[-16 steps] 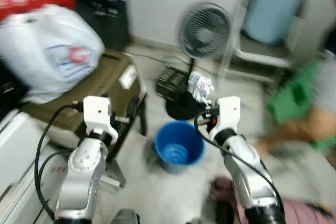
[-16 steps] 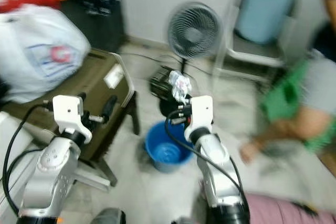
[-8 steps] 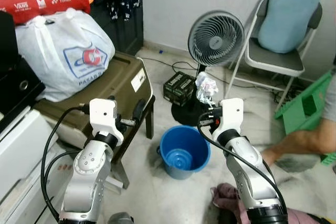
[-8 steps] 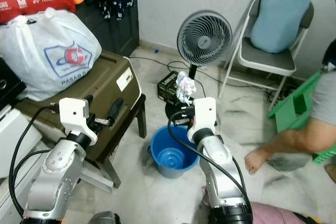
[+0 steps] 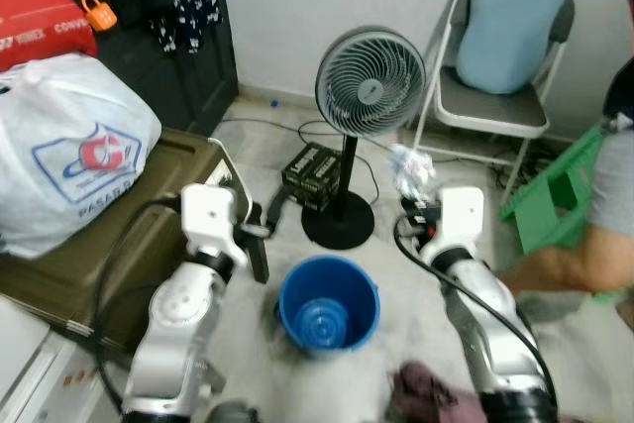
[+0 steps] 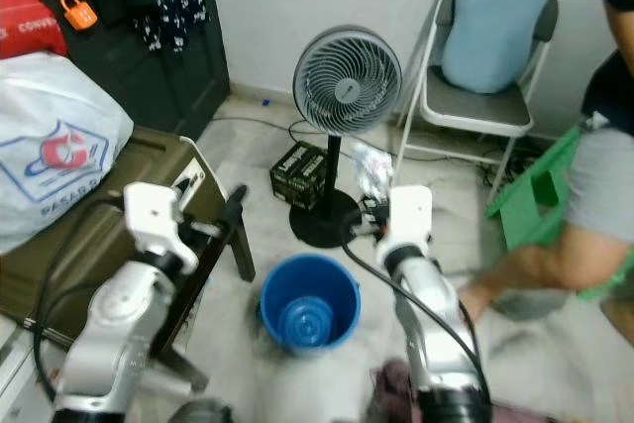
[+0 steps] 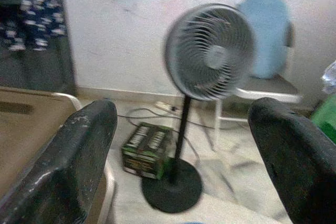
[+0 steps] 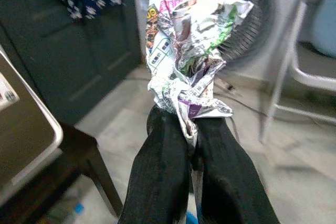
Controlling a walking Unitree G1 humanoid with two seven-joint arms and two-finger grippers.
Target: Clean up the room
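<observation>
My right gripper [image 8: 191, 129] pinches a crumpled wad of printed paper [image 8: 191, 40], which sticks up from my pressed-together fingertips, held above and to the right of the blue bucket [image 5: 328, 305] on the floor. My left gripper [image 7: 184, 145] is spread wide and holds nothing, pointing toward the standing fan [image 5: 369, 81] beside the olive case [image 5: 119, 235]. The lower head views are blurred, so the pink heap [image 5: 426, 398] by my right arm is hard to make out.

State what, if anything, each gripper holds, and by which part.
The right gripper pinches a crumpled newspaper wad by its lower end, fingers closed on it. The left gripper holds nothing; its fingers are spread open.
</observation>
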